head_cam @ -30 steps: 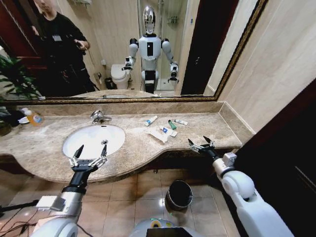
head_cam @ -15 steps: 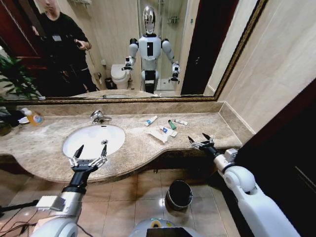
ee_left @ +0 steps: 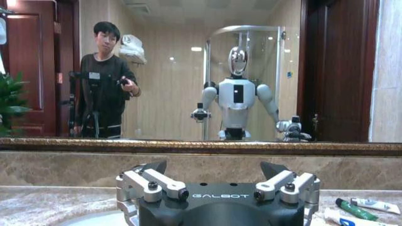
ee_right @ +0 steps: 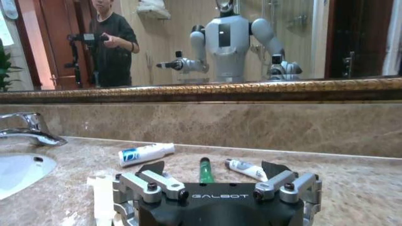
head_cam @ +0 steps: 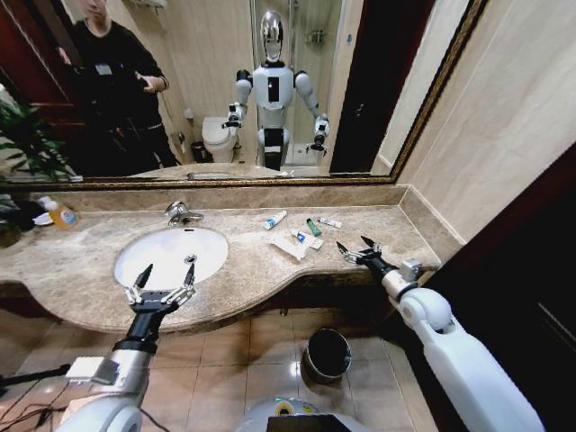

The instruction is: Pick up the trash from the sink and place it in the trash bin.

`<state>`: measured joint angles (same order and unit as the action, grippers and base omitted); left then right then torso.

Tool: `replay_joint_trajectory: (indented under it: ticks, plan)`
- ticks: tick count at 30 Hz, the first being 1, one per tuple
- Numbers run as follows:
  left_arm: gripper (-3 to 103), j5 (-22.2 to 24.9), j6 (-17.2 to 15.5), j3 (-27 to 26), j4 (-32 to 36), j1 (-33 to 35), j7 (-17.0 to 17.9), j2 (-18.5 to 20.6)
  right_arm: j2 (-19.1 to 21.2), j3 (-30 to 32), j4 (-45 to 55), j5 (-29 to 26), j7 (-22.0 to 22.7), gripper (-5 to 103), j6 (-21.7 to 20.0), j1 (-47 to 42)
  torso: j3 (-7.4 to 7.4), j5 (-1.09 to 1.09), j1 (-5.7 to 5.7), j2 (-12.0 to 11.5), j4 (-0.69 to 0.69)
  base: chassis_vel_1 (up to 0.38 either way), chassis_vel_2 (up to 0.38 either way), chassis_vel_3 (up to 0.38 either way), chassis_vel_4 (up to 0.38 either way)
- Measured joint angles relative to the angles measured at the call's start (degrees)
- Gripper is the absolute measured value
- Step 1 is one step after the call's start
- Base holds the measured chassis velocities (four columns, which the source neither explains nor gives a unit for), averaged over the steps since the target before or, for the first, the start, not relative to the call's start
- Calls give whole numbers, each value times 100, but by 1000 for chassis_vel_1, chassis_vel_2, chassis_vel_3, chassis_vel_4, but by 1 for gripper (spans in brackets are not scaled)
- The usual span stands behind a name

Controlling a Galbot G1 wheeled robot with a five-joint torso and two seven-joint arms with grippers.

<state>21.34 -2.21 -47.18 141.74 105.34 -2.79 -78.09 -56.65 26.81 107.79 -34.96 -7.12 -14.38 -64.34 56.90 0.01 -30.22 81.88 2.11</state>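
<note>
In the head view, the left tool [head_cam: 162,276] sits at lower left over the front rim of the sink [head_cam: 135,270], fingers spread wide and empty. The right tool [head_cam: 358,248] is right of centre, over the worktop's [head_cam: 378,229] front edge, fingers apart and holding nothing. The trash lies on the worktop at centre, just left of that tool: a white tube [head_cam: 275,220], a green tube [head_cam: 313,227], another white tube [head_cam: 329,222] and paper packets [head_cam: 290,246]. The bin [head_cam: 327,355] stands on the floor at lower centre, under the worktop edge.

In the left wrist view, the left tool [ee_left: 213,178] fills the bottom, jaws wide open and empty; the green tube [ee_left: 355,209] and white tubes [ee_left: 375,204] lie at lower right.

In the right wrist view, the right tool [ee_right: 213,178] is at the bottom, open and empty. Just beyond it lie the green tube [ee_right: 205,169], a white tube [ee_right: 246,169] and a blue-marked tube [ee_right: 146,153]; a packet [ee_right: 102,193] is at lower left. The faucet [ee_right: 28,132] and sink [ee_right: 19,172] show at left.
</note>
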Motion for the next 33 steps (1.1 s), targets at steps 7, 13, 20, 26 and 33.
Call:
replay_joint_trajectory:
  ticks: [7,13,20,26,33]
  plan:
    - [100,0,0,0,0,0,0,0,-87,-523,-395,49,116,100,-35,533,0,-2,0,0,0,0,0,0,0]
    - [100,0,0,0,0,0,0,0,-226,-928,-831,145,218,100,-33,938,0,-1,0,0,0,0,0,0,0]
    - [100,0,0,0,0,0,0,0,-439,-1343,-1358,200,321,100,-106,1566,0,-1,-1,0,0,0,0,0,0]
    - [100,0,0,0,0,0,0,0,-530,-1569,-1616,200,398,100,-266,1960,0,-2,-1,0,0,0,0,0,0]
    - [100,0,0,0,0,0,0,0,-822,-1975,-2115,166,789,100,-486,2480,0,-1,-1,0,0,0,0,0,0]
